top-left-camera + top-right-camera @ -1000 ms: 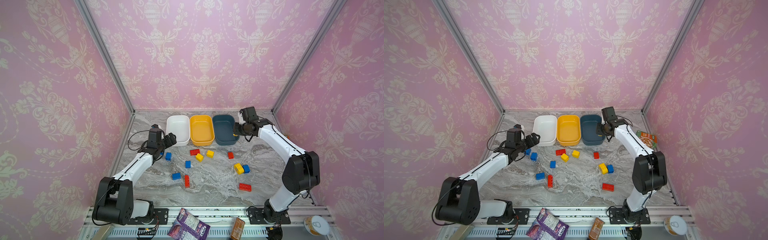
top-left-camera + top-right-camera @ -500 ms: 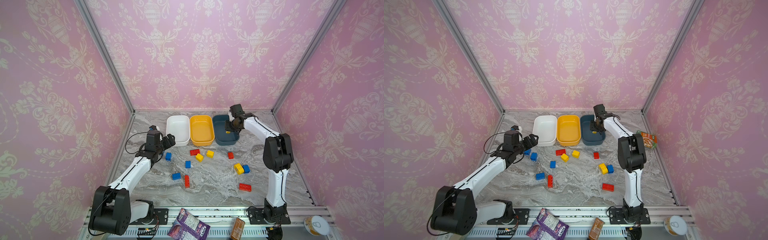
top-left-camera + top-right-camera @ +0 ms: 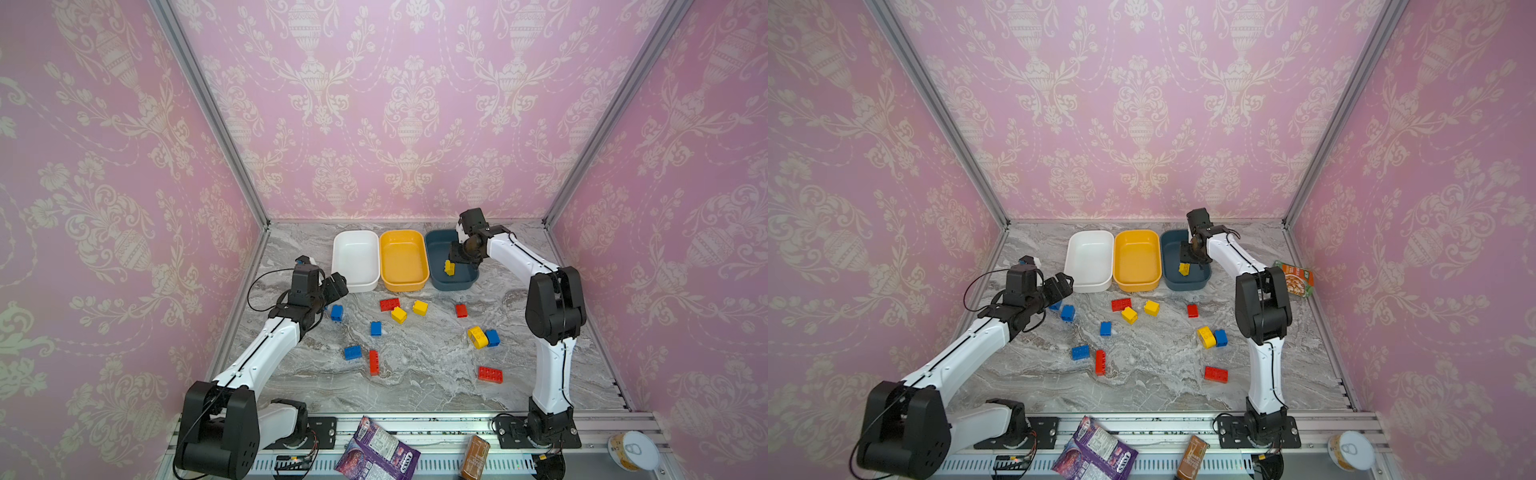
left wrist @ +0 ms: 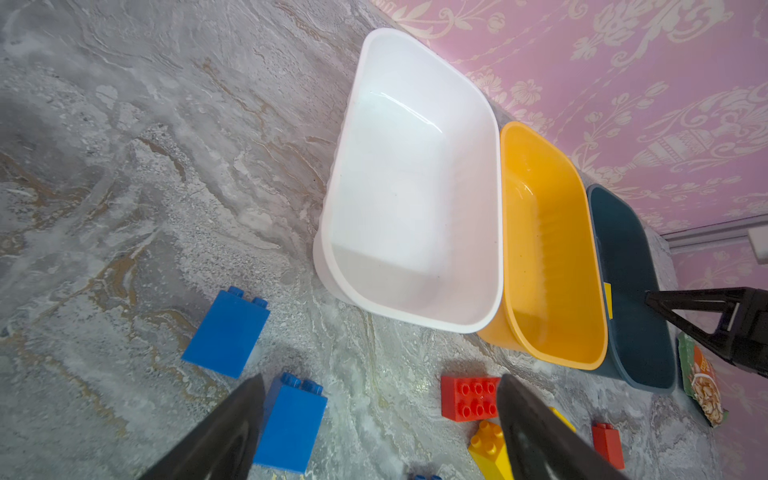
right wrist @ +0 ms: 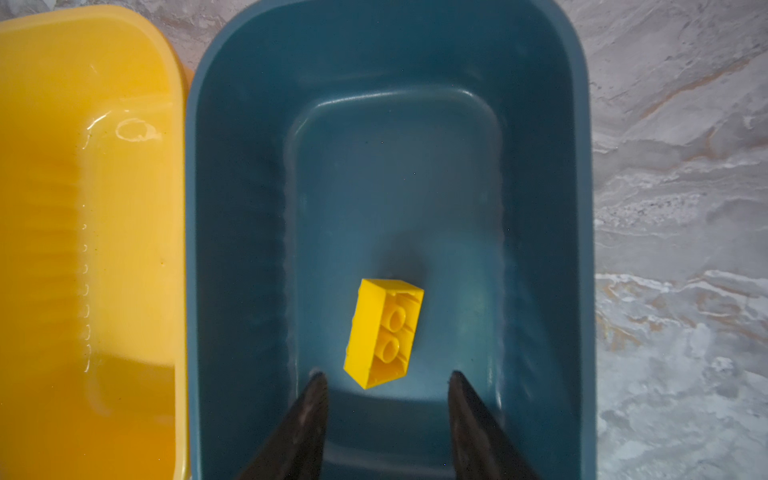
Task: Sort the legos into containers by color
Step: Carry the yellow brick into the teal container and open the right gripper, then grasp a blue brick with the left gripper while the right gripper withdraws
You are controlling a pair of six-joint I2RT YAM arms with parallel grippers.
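Note:
Three containers stand in a row at the back: white (image 3: 356, 259), yellow-orange (image 3: 403, 259) and dark teal (image 3: 436, 257). My right gripper (image 5: 386, 374) hangs open over the teal one (image 5: 540, 208). A yellow lego (image 5: 384, 332) lies loose in it, tilted, touching neither finger. It also shows in both top views (image 3: 449, 268) (image 3: 1184, 269). My left gripper (image 4: 380, 376) is open above the table, with a blue lego (image 4: 291, 428) by one finger and a red one (image 4: 469, 397) by the other. Several blue, red and yellow legos (image 3: 398, 314) lie scattered on the marble.
A green snack packet (image 3: 1293, 278) lies at the right wall beside the right arm. On the front rail are a purple packet (image 3: 376, 455), a brown packet (image 3: 473, 457) and a round can (image 3: 631, 451). Pink walls close three sides.
My right gripper swung in over the teal container and opened. The yellow lego it carried has left its jaws and is in the teal container. The left arm barely moved.

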